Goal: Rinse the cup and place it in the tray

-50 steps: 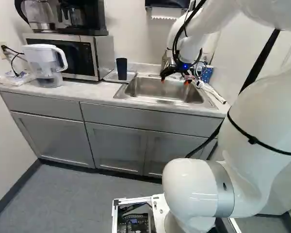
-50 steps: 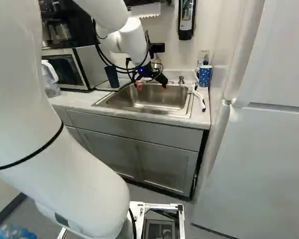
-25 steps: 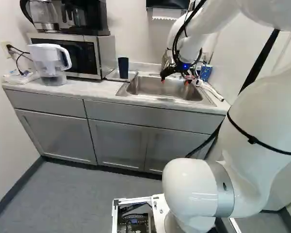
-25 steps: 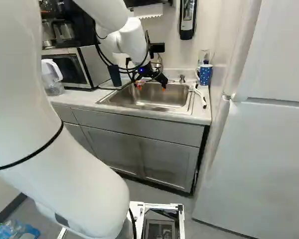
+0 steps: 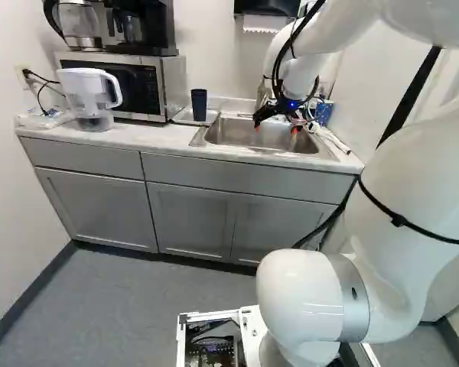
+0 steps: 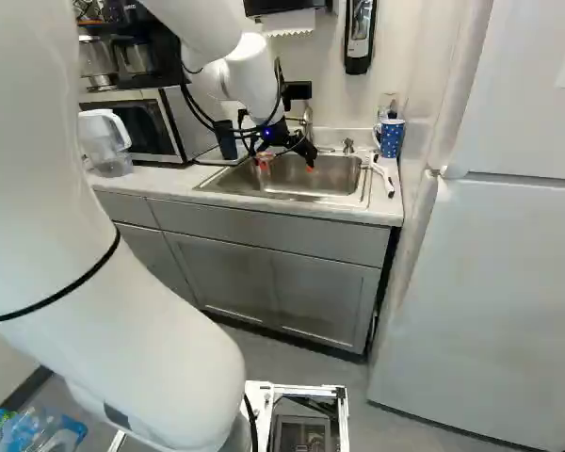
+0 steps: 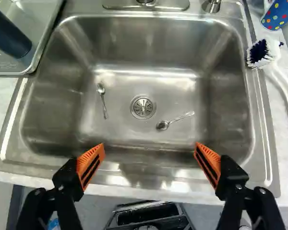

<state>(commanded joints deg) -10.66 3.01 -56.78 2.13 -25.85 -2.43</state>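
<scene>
The gripper [image 5: 275, 128] hangs over the sink [image 5: 229, 131] in the left base view. In the wrist view the gripper [image 7: 150, 146] has its orange-padded fingers wide apart, nothing between them, above the sink's near edge. A dark blue cup [image 5: 199, 105] stands on a shallow tray [image 5: 184, 116] beside the sink, on the microwave's side. The wrist view has this cup [image 7: 7, 33] off to one side ahead of the fingers, well apart from them, on the tray [image 7: 24, 10]. The faucet base [image 7: 145, 4] is at the sink's far edge.
Two spoons [image 7: 102, 98] lie in the sink by the drain. A dotted mug [image 6: 391, 137] and a white-handled brush [image 7: 261, 53] are on the counter at its other side. Microwave [image 5: 138, 88] and pitcher [image 5: 92, 98] stand beyond the tray. A fridge [image 6: 490, 301] is at right.
The base has moved: counter, sink and cup have shifted rightward in both base views. Against its lowest joint the arm has not visibly shifted, and the cup stays on the tray.
</scene>
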